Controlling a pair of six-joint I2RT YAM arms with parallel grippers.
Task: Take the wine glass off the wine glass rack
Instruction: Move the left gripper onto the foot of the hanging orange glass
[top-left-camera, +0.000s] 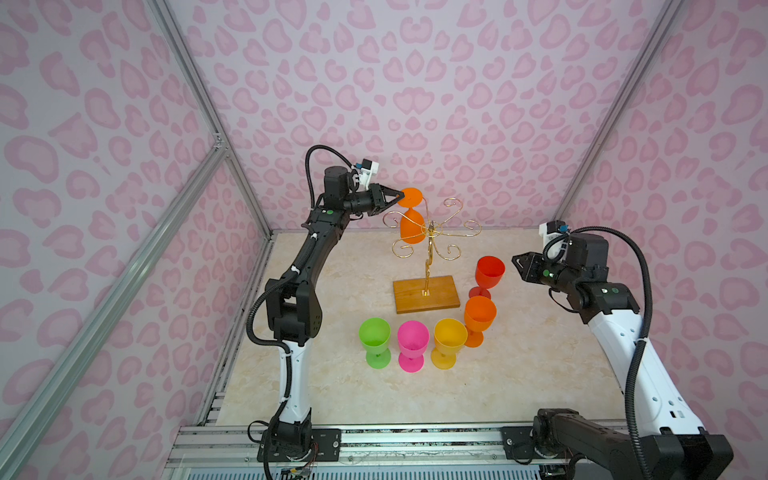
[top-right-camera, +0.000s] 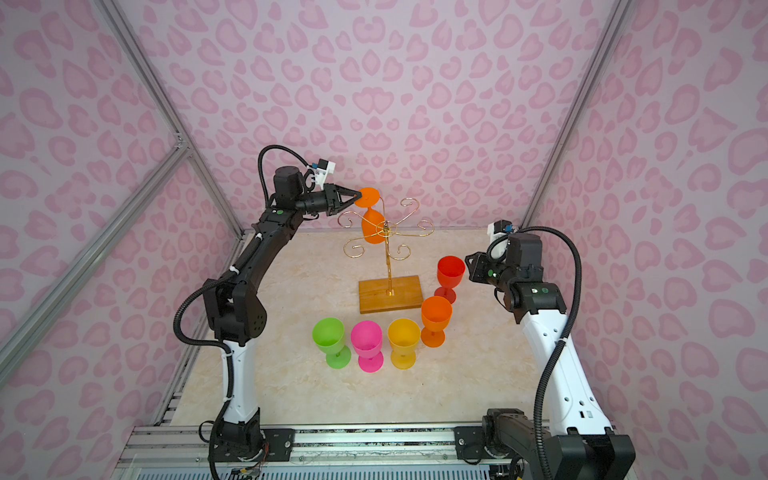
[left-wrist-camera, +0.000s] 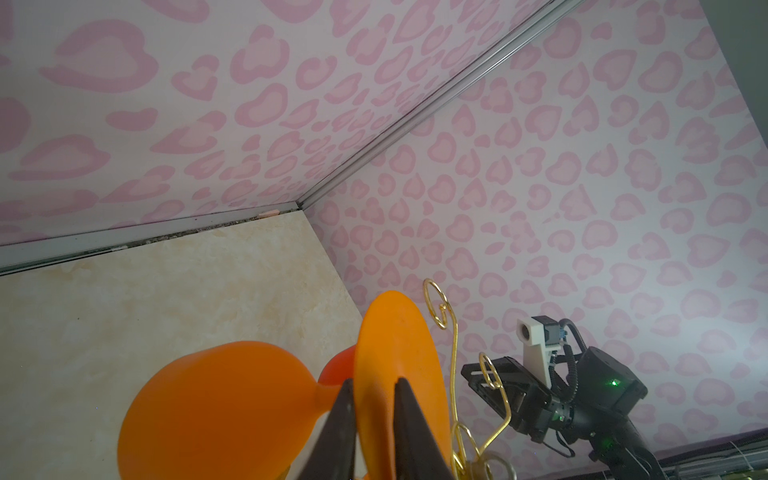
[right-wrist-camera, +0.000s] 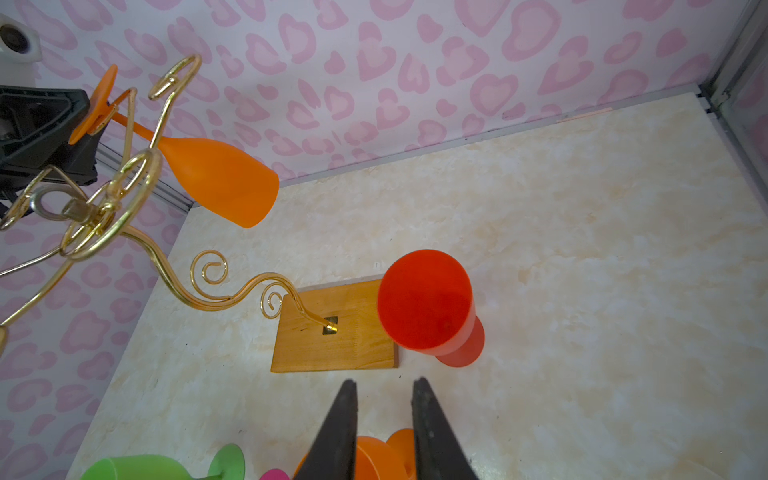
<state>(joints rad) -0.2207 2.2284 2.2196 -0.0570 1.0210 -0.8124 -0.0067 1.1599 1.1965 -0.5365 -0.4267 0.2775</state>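
An orange wine glass (top-left-camera: 412, 230) hangs upside down by its foot from a back-left arm of the gold wire wine glass rack (top-left-camera: 428, 266), which stands on a brown wooden base (top-left-camera: 426, 294). Both top views show my left gripper (top-left-camera: 400, 196) at the glass's round foot, high above the table. In the left wrist view the two black fingers of this gripper (left-wrist-camera: 374, 380) stand on either side of the orange foot disc (left-wrist-camera: 395, 332), not yet shut on it. My right gripper (top-left-camera: 515, 259) hovers right of the rack; its jaws (right-wrist-camera: 382, 382) are open with nothing between them.
Five plastic glasses stand upright on the marble tabletop by the rack base: green (top-left-camera: 375, 336), pink (top-left-camera: 412, 340), yellow (top-left-camera: 450, 336), orange (top-left-camera: 480, 313) and red (top-left-camera: 490, 272). The red one is close to my right gripper. Pink patterned walls enclose the table.
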